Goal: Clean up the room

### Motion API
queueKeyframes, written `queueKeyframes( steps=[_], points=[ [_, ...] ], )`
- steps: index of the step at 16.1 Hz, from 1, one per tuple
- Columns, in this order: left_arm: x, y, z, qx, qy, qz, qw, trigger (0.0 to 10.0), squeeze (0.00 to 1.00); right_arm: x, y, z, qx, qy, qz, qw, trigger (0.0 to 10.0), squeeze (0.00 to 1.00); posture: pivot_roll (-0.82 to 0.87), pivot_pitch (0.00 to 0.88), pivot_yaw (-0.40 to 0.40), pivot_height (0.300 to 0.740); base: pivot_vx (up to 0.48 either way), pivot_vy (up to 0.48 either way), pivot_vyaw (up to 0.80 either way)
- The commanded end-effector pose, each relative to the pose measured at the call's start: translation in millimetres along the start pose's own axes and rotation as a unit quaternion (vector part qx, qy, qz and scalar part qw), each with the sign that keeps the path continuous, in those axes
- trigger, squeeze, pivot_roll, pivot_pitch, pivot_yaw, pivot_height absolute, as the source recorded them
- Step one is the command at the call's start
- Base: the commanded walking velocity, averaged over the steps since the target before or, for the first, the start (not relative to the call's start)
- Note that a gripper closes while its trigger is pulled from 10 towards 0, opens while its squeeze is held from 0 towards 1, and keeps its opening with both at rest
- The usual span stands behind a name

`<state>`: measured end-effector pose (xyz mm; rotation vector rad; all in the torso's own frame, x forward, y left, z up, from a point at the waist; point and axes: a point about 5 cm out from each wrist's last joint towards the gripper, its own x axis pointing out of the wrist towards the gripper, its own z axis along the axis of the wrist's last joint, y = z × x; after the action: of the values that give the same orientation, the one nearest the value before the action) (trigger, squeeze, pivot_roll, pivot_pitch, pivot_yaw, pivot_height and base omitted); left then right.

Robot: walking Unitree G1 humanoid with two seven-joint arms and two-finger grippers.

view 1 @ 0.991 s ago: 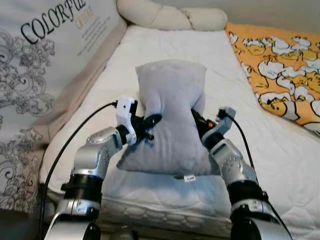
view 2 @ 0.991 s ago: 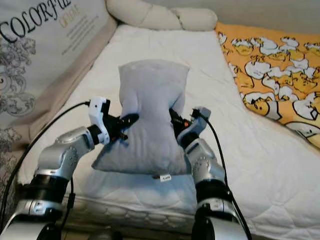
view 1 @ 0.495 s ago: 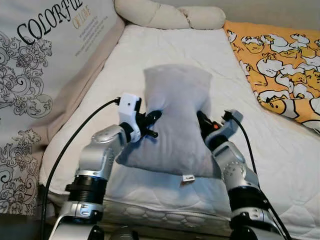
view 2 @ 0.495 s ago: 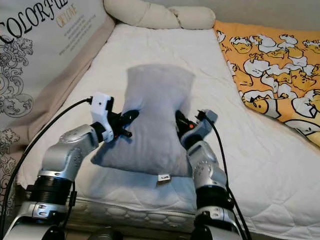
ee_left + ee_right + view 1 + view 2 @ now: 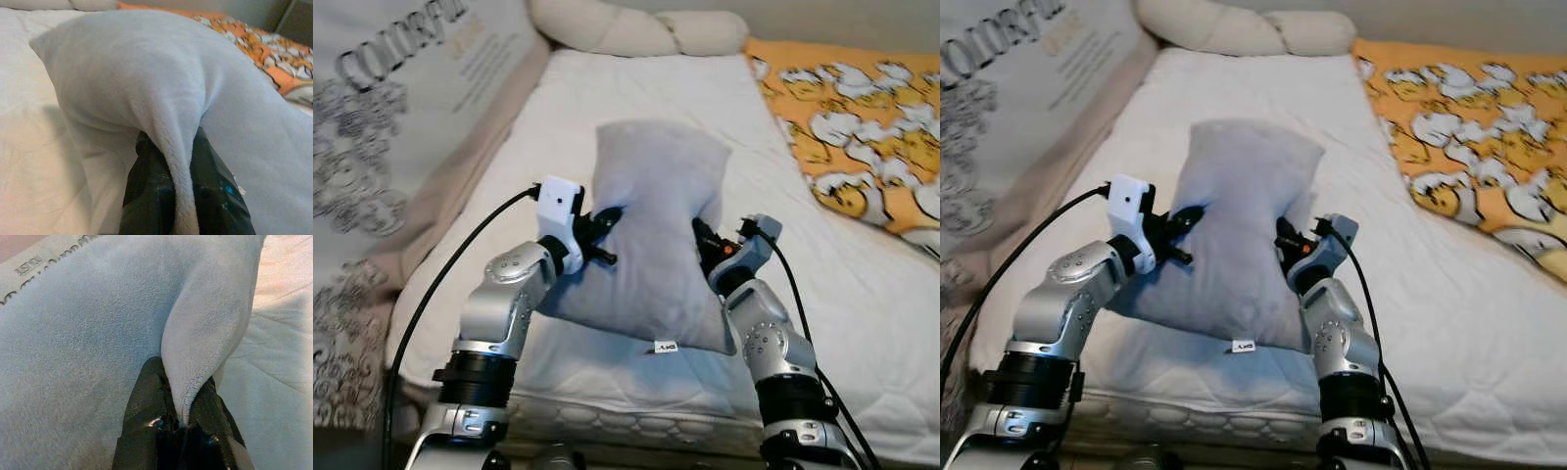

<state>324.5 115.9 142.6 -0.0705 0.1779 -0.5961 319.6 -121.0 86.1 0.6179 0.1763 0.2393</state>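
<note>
The pillow (image 5: 656,230) is plain pale grey with a small white tag at its lower edge. The bed (image 5: 636,93) has a white quilted cover. The blanket (image 5: 862,127) is orange with white cartoon figures. A cream bolster (image 5: 636,29) lies at the bed's head. The board (image 5: 382,117) is whitish with dark lettering and grey scrolls. Both arms are silver, each claw black.

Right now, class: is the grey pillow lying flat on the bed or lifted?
Lifted and tilted. The left gripper and right gripper pinch opposite edges of the pillow, holding it above the bed.
</note>
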Motion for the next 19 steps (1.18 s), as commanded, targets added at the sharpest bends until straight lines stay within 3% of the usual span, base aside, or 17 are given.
queueKeyframes(
  steps=[1, 4, 19],
  points=[
    [2.2, -7.4, 11.3, 0.042, -0.015, -0.009, 0.999, 10.0, 0.0, -0.3, 1.9, 3.7, -0.003, -0.006, 0.001, 1.0, 10.0, 0.0, 0.02, 0.0, -0.018, 0.74, 0.0, 0.285, 0.0],
    [1.2, -6.4, 10.9, 0.062, -0.007, 0.004, 0.998, 10.0, 0.0, -1.2, 0.9, 0.8, 0.003, 0.0, 0.001, 1.0, 10.0, 0.0, 0.04, 0.0, -0.033, 0.74, 0.0, 0.285, 0.0],
    [-1.7, 3.2, 11.0, 0.085, 0.007, 0.033, 0.996, 10.0, 0.0, 0.1, 0.7, 0.1, 0.024, -0.004, -0.015, 1.0, 10.0, 0.0, 0.04, 0.0, -0.03, 0.74, 0.0, 0.315, 0.0]
  ],
)
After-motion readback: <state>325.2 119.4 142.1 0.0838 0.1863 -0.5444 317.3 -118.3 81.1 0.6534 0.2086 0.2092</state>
